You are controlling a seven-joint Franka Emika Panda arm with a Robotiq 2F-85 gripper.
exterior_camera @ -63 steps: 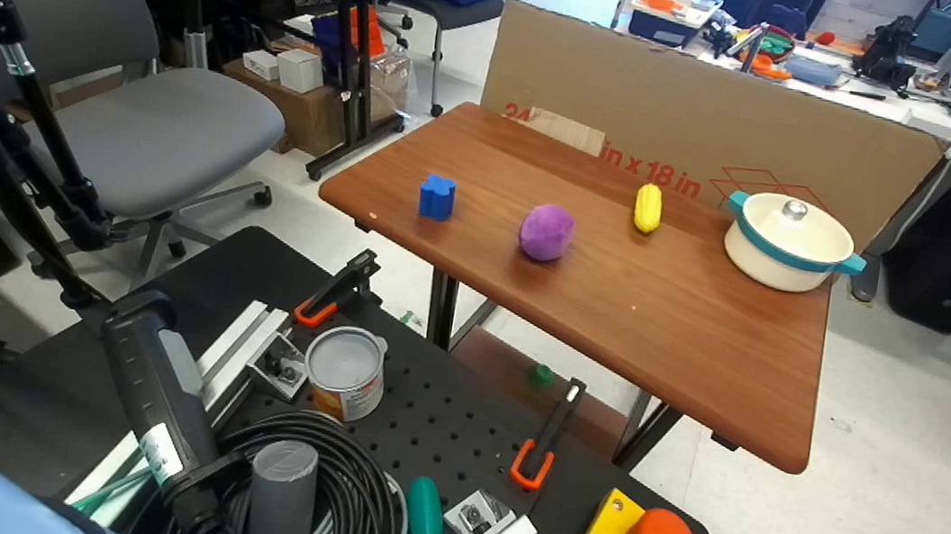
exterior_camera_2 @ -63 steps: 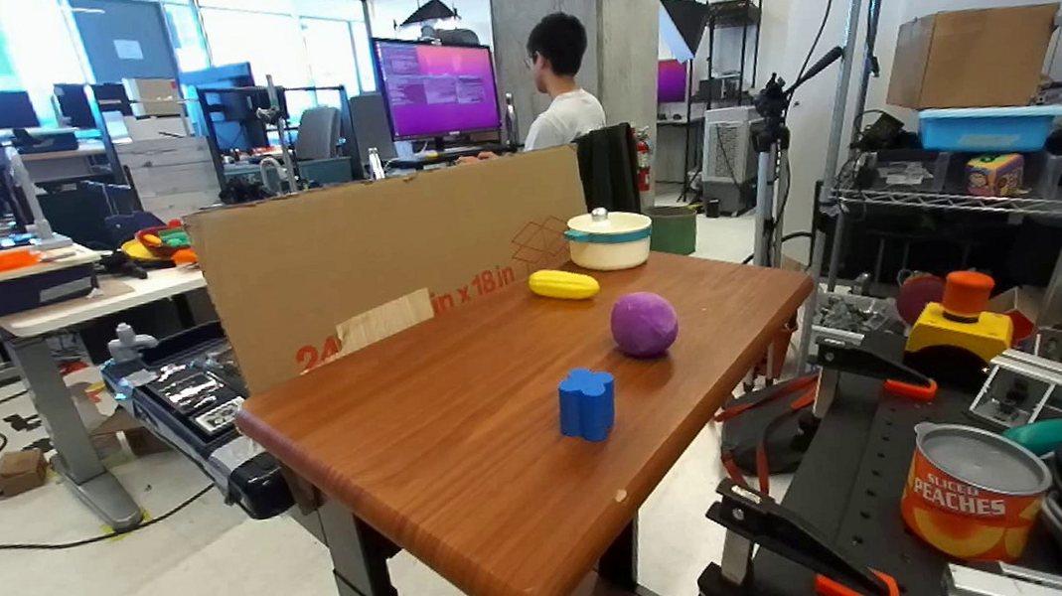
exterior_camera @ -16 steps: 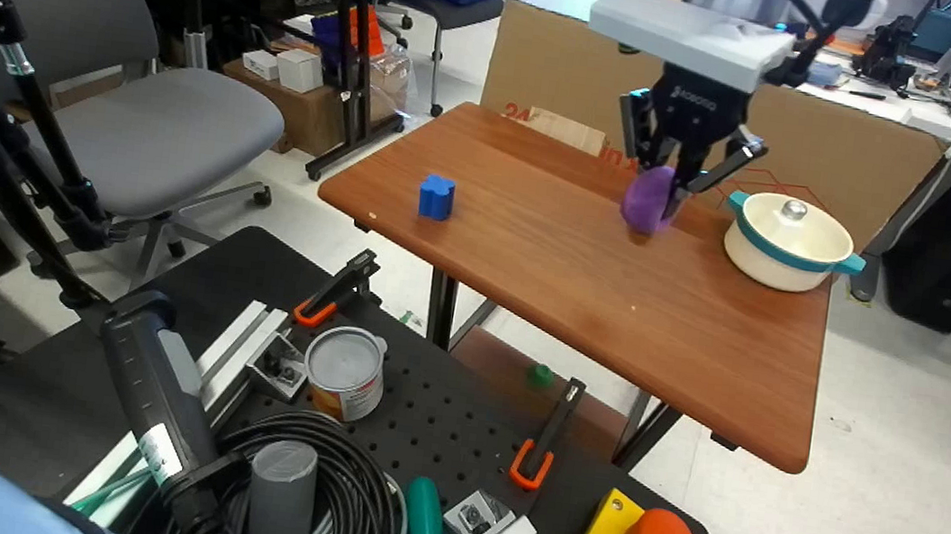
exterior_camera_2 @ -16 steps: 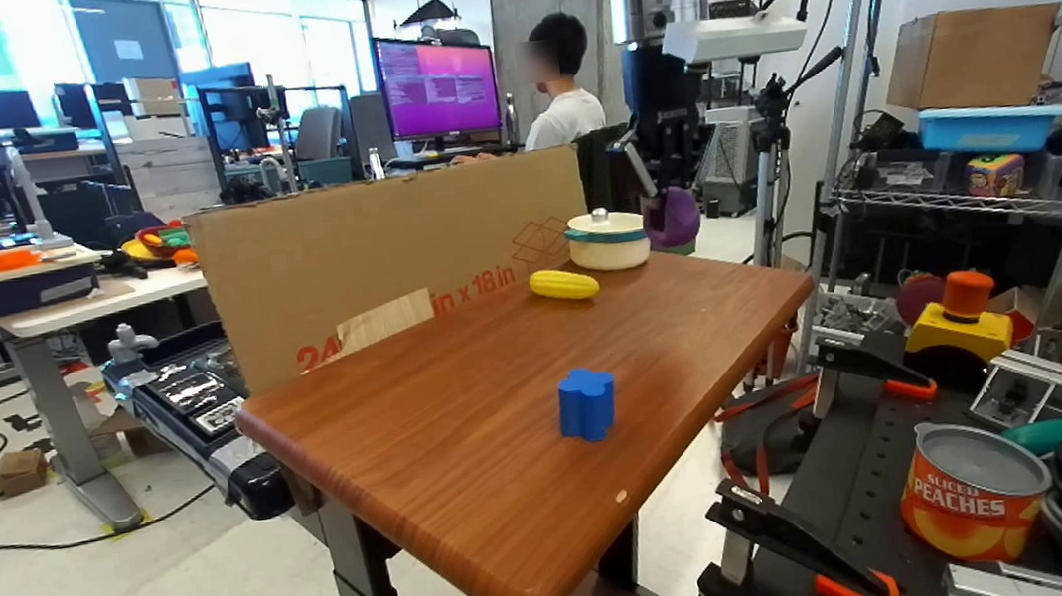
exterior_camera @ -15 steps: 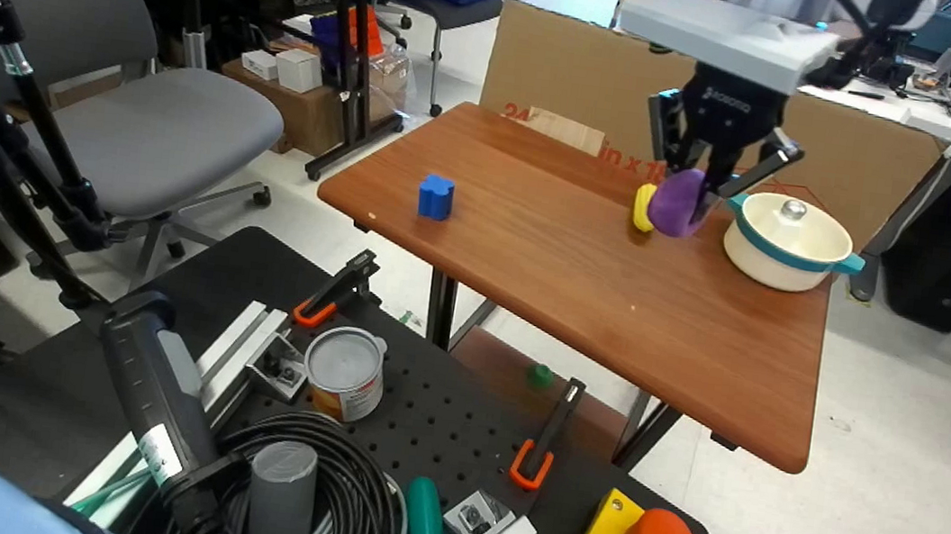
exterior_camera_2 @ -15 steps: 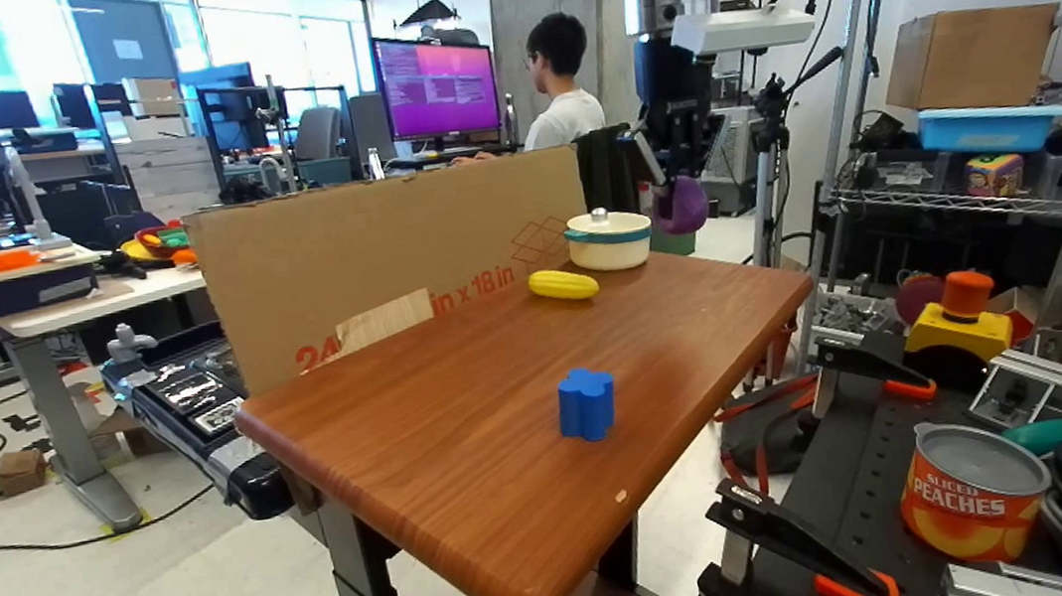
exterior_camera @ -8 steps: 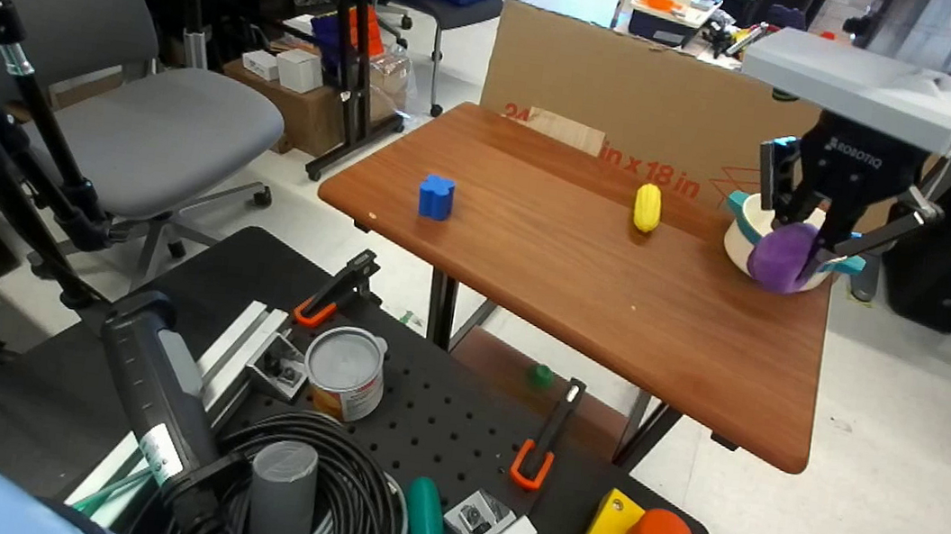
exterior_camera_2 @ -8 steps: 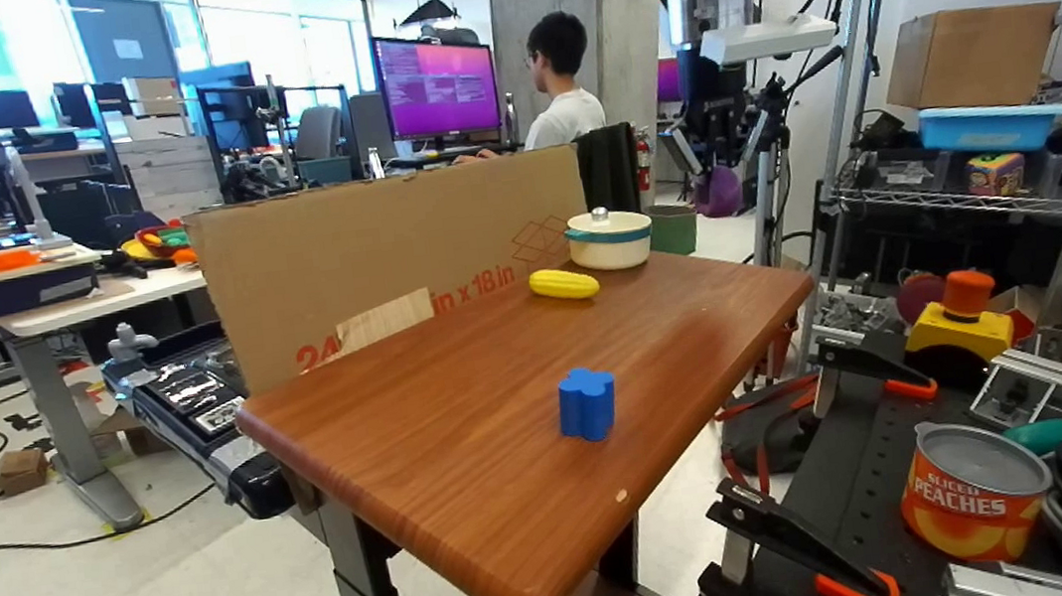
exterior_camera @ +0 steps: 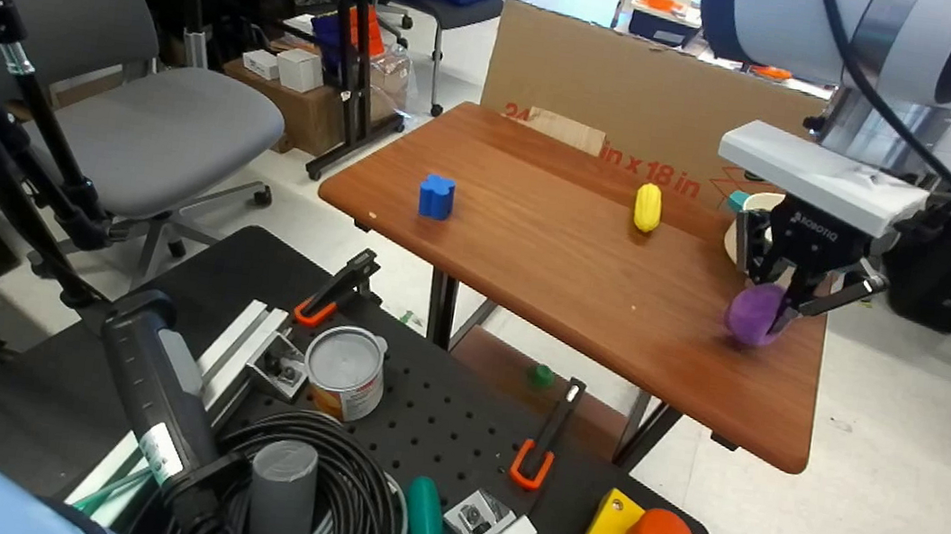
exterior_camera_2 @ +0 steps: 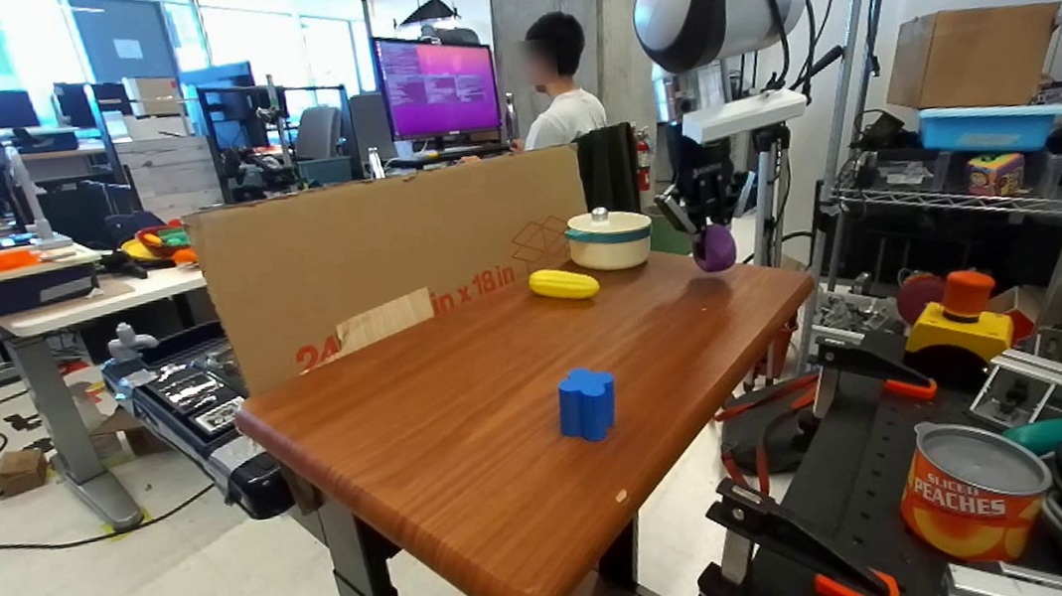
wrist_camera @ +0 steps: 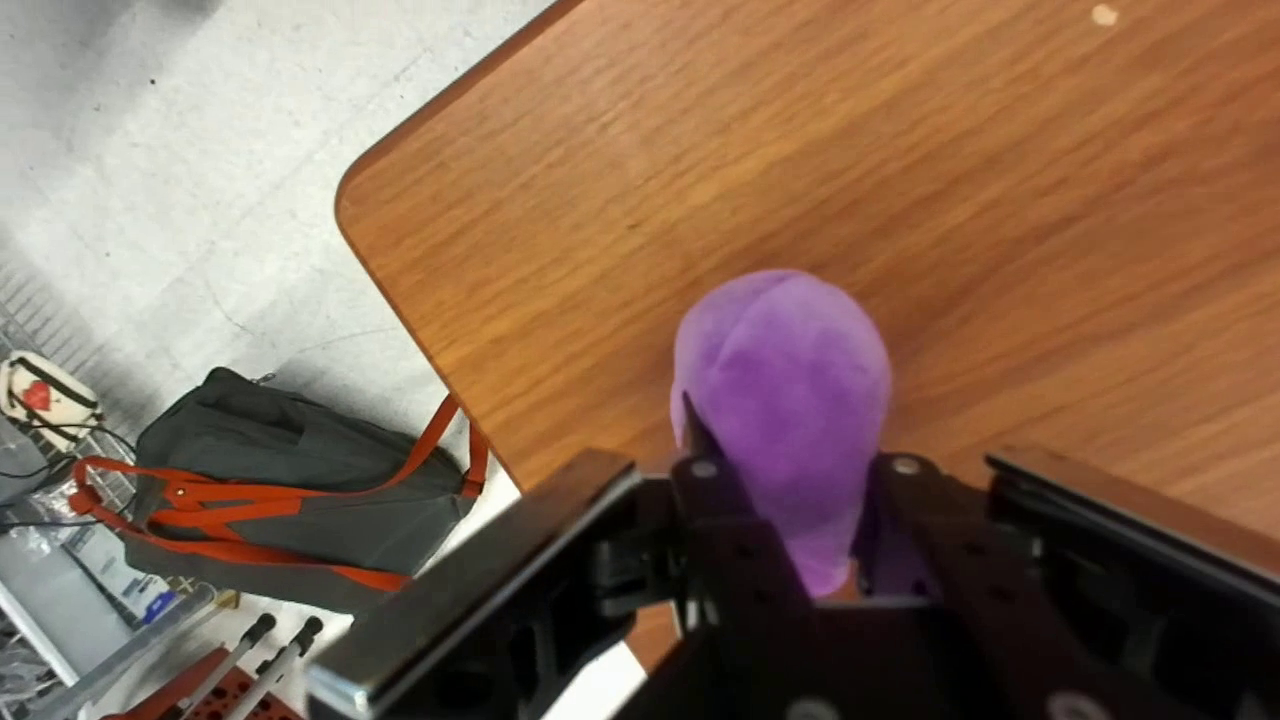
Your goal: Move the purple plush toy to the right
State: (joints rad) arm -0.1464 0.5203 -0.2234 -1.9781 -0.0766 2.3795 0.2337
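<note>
Where narrowest, toy (wrist_camera: 785,365) (purple) inside tool (wrist_camera: 795,460)

Purple plush toy (wrist_camera: 785,370) in claw (wrist_camera: 790,455)

Purple plush toy (wrist_camera: 785,360): roundish, soft-looking, one crease (seam or fold, cannot tell which) showing in the wrist view. Clamped in the tool (wrist_camera: 785,450), body squeezed to a narrow tail within the grip. Position: at or just above the tabletop (exterior_camera: 550,249), near one end.
</note>
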